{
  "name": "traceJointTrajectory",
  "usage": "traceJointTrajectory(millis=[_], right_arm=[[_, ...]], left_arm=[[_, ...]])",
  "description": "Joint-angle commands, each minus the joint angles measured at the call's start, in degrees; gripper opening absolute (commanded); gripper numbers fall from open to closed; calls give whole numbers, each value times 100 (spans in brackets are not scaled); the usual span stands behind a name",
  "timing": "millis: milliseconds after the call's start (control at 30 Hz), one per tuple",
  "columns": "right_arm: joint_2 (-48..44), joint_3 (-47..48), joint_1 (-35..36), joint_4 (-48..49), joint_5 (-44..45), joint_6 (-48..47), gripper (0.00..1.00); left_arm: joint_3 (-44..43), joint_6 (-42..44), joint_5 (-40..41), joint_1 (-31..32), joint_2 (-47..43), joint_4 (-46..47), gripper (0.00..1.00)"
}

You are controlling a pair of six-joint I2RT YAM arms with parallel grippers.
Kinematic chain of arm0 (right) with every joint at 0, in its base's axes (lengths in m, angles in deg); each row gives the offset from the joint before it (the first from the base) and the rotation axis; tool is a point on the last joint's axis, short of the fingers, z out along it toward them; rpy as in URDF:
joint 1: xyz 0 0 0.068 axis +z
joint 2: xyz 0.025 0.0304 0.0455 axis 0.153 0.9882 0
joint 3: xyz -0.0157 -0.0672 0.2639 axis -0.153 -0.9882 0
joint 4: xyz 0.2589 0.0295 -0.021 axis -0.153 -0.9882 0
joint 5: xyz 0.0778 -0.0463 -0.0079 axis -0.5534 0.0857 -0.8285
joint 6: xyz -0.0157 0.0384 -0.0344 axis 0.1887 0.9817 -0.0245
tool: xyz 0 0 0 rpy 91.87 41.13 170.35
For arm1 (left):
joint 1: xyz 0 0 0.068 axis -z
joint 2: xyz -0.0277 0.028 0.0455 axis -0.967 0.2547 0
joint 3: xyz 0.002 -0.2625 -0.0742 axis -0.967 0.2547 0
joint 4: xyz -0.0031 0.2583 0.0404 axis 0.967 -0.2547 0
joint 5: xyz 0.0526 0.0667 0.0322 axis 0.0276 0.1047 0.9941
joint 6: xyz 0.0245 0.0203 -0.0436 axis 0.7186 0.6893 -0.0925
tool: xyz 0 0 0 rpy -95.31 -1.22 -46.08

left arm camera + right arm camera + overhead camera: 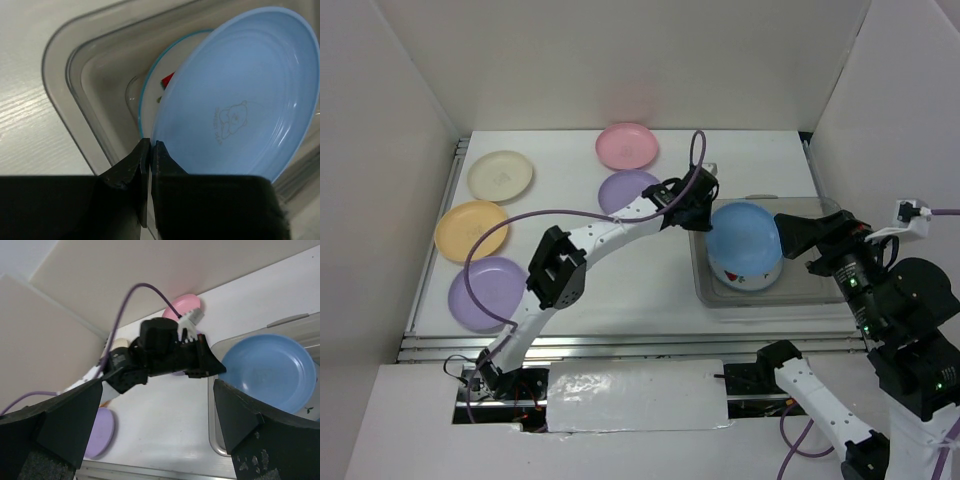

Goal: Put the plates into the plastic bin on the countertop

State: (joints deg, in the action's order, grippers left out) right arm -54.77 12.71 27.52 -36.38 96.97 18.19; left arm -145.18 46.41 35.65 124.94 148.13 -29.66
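Observation:
My left gripper (708, 215) is shut on the rim of the blue plate (745, 238) and holds it tilted over the plastic bin (705, 292). In the left wrist view the jaws (151, 146) pinch the blue plate's (240, 90) edge. The white fruit-pattern plate (152, 87) lies in the bin (65, 75) beneath it and shows in the top view (752, 277). My right gripper (792, 242) is open and empty, over the bin's right side. Pink (627, 146), cream (501, 175), orange-yellow (471, 230) and two lavender plates (488, 293) (623, 188) lie on the countertop (640, 290).
Metal rails (620, 345) run along the countertop's near and left edges. White walls enclose the back and both sides. In the right wrist view my left gripper (200, 365) sits at the bin's left rim (212, 425), with the blue plate (270, 370) beyond it.

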Motion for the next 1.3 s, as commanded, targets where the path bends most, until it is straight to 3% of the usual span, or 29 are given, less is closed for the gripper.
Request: traceJointTrajectory(millis=[0, 367, 400, 433, 467, 567, 600, 700, 767, 833, 933, 967, 1000, 1100, 1200, 1267], right_arm=[[1, 162, -26, -13, 178, 30, 100], [-43, -14, -18, -31, 72, -23, 100], [-42, -23, -18, -13, 55, -23, 100], [-34, -40, -18, -13, 37, -41, 100], [-25, -49, -26, -4, -15, -41, 100], [28, -58, -18, 13, -86, -41, 100], [37, -58, -9, 22, -112, -49, 100], [72, 3, -18, 4, -156, -76, 100], [54, 38, -18, -4, -200, -137, 100], [46, -14, -9, 13, -340, -234, 100], [28, -215, -18, 101, -735, -304, 100], [19, -277, -9, 171, -841, -304, 100], [10, -426, -17, 224, -1068, -296, 100], [-34, -664, -9, 417, -1333, -278, 100], [-42, -743, -18, 558, -1615, -304, 100], [-25, -744, -18, 549, -1756, -348, 100]], left_arm=[[-356, 185, -322, 23, 238, 461, 0], [-471, 159, -586, 102, 645, 532, 3], [-454, 168, -620, 120, 583, 532, 27], [-367, 185, -629, 154, 522, 566, 42], [-314, 229, -595, 181, 365, 671, 64], [-269, 317, -471, 313, 109, 629, 86], [-269, 344, -463, 339, -66, 602, 99], [-190, 274, 195, 322, -618, 322, 99], [239, -23, 1142, 322, -1337, 75, 99], [1177, -349, 2124, 208, -1963, -13, 99], [2978, -1183, 2648, -327, -3202, 162, 99], [3427, -1551, 2527, -816, -3684, 397, 99], [4197, -1711, 2334, -1090, -3837, 530, 99], [5333, -1889, 1430, -2021, -4163, 1451, 99], [5786, -1687, 269, -2699, -3910, 2829, 99], [5612, -1573, -39, -2903, -3411, 2992, 99]])
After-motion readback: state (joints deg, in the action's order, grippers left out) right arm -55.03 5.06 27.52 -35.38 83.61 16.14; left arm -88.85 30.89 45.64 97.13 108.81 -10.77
